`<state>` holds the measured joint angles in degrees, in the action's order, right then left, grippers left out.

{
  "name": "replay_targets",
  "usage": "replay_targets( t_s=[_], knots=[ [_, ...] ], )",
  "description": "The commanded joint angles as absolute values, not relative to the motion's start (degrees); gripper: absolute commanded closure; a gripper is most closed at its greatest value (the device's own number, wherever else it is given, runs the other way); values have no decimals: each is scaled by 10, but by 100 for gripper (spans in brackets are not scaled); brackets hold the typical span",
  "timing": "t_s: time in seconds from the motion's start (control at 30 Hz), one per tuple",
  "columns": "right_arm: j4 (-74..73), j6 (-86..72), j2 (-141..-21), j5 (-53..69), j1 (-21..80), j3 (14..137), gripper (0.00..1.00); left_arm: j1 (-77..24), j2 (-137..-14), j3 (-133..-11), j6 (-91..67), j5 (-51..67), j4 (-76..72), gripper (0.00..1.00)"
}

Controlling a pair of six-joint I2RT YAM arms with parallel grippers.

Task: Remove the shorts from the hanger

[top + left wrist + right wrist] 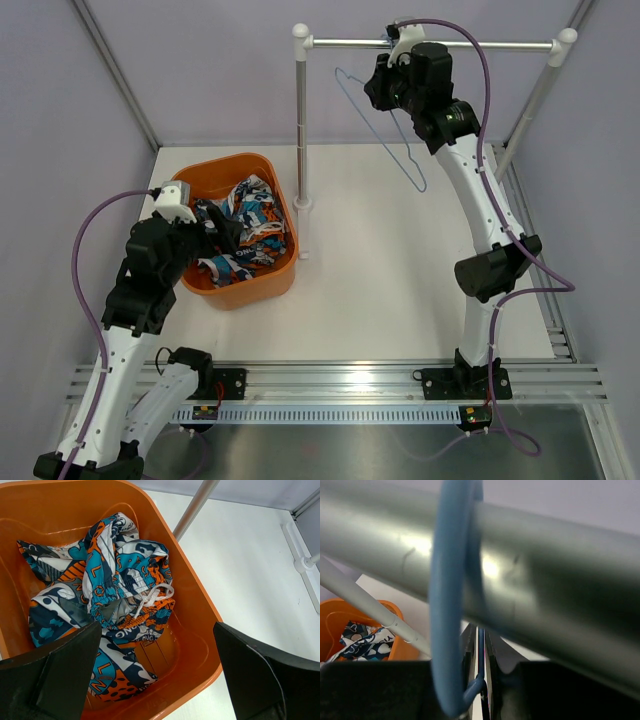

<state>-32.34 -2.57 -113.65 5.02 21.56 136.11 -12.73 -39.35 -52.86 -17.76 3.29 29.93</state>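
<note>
The shorts (245,225) lie crumpled inside the orange basket (225,165), also in the left wrist view (115,580). My left gripper (213,238) hangs just above the basket's near side, open and empty (157,650). The light-blue hanger (400,163) is bare and hangs tilted under the silver rail (480,45). My right gripper (392,82) is at the rail, shut on the hanger's thin wire (481,650) just below the hook (445,630). The hook curves across the rail (545,595).
The rack's upright post (300,130) stands on a white foot right beside the basket (197,605), also in the left wrist view (195,505). Frame struts run along the walls on both sides. A slotted track lies along the table's near edge.
</note>
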Motion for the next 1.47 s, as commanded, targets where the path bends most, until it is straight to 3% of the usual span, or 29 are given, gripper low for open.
replay_targets(
  t_s=[0.0, 0.4, 0.73, 0.87, 0.9, 1.23, 1.43],
  knots=[
    [-301, -19, -1116, 38, 225, 1358, 77, -127, -388, -526, -171, 36, 275, 1],
    [-301, -25, -1086, 31, 229, 1348, 57, -127, -389, -526, -171, 38, 274, 1],
    [-289, -40, -991, -22, 229, 1260, 34, -127, -390, -526, -171, 37, 273, 1],
    [-300, -62, -931, -68, 229, 1194, 19, -127, -391, -525, -171, 38, 273, 1],
    [-298, -68, -892, -81, 229, 1174, 1, -127, -391, -525, -171, 39, 273, 1],
    [-268, -153, -573, -170, 229, 805, 0, -127, -396, -521, -173, 48, 269, 1],
    [-301, -163, -474, -182, 229, 706, 1, -127, -406, -520, -176, 55, 266, 1]
  ],
)
